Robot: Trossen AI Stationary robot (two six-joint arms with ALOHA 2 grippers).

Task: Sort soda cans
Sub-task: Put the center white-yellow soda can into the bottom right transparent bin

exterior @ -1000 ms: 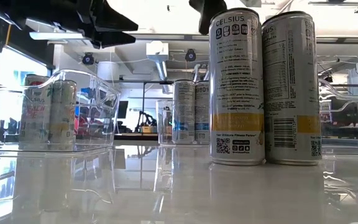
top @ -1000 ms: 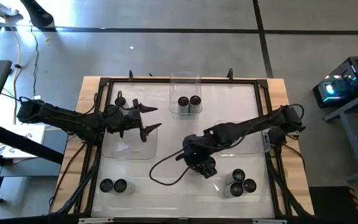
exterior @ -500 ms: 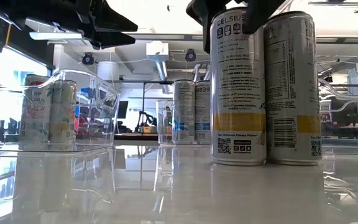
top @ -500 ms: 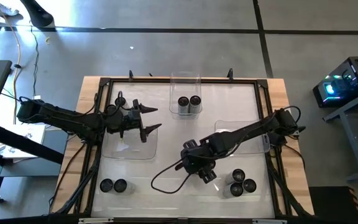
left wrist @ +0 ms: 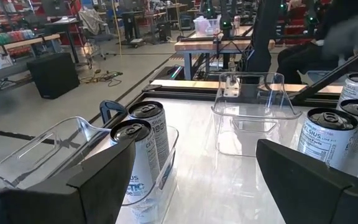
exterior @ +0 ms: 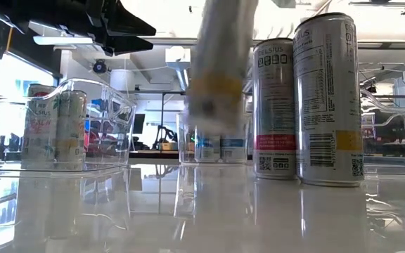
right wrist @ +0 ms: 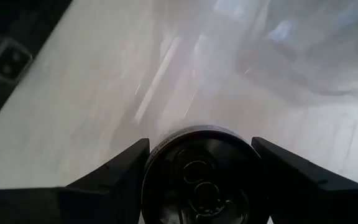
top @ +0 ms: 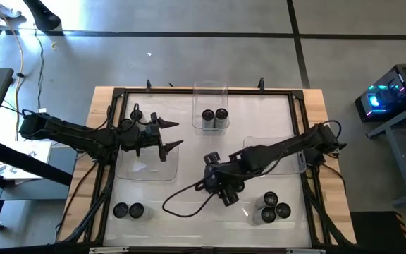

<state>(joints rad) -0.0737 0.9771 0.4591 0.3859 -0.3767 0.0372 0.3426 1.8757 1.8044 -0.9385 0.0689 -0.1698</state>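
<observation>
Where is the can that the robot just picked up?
The can sits between the fingers of the right tool, lifted off the table near the middle of its front half, left of the three cans at front right.

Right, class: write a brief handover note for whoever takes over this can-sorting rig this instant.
Right gripper: shut on a can, held above the table near its middle.
Left gripper: open, waiting over the left tray.
Done: two far cans stand in the far tray.
Left: place the held can. Two near-left cans and three near-right cans stand loose.
</observation>
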